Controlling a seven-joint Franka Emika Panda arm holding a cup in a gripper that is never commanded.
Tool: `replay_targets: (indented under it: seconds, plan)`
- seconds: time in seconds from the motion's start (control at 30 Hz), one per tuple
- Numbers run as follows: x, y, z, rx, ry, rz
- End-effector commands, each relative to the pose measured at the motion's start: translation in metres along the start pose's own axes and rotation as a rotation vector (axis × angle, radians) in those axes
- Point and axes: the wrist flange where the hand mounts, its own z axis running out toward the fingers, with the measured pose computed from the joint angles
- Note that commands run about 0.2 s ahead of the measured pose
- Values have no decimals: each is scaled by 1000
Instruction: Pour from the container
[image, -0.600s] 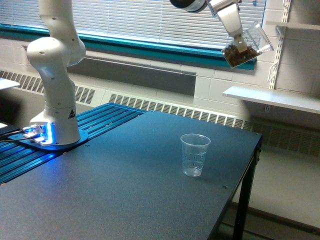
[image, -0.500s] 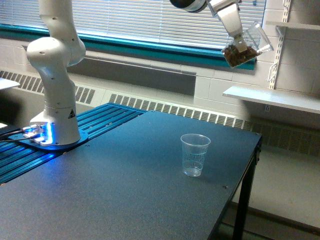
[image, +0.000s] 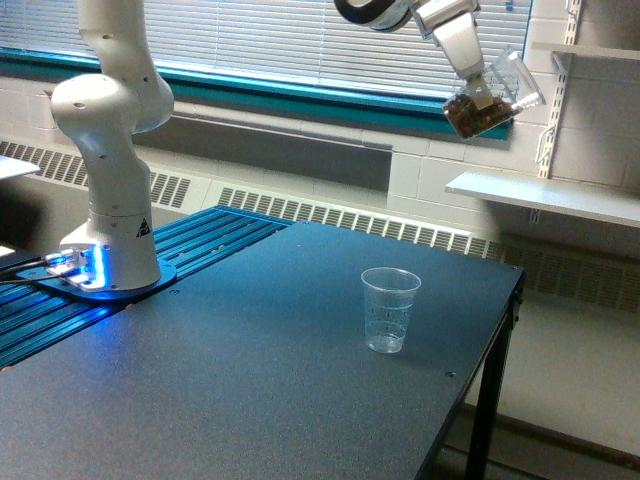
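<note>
The gripper (image: 483, 92) is positioned high in the frame, toward the exterior view's right, and is clamped on the container (image: 495, 97), a clear smooth-walled tumbler. The container is held well above the surface (image: 250, 380), in front of the window blinds (image: 300, 40) and the white wall. It is tilted, with its open mouth directed up and toward the exterior view's right; dark brown granular material is gathered at its lower end. The gripper fingers (image: 478, 88) extend down from the white wrist to the container wall.

Below the container and offset toward the exterior view's left, a slimmer clear cup (image: 390, 309) stands upright on the dark surface, near the surface's far right edge. The cup is well apart from the container.

The white arm base (image: 110, 230) is mounted on a blue ribbed platform (image: 200, 245) at the exterior view's left. A white shelf (image: 545, 195) is fixed to the wall beneath the container.
</note>
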Motion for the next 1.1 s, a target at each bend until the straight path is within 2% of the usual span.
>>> replay_targets:
  seconds: [0.03,0.3,0.47,1.1]
  plan:
    - [7,17,-10,1,31,-43]
    - [-1,42,-7,-21,27,-83]
    - [-9,59,-5,-51,26,-118]
    - [-73,108,14,-95,-56,-181]
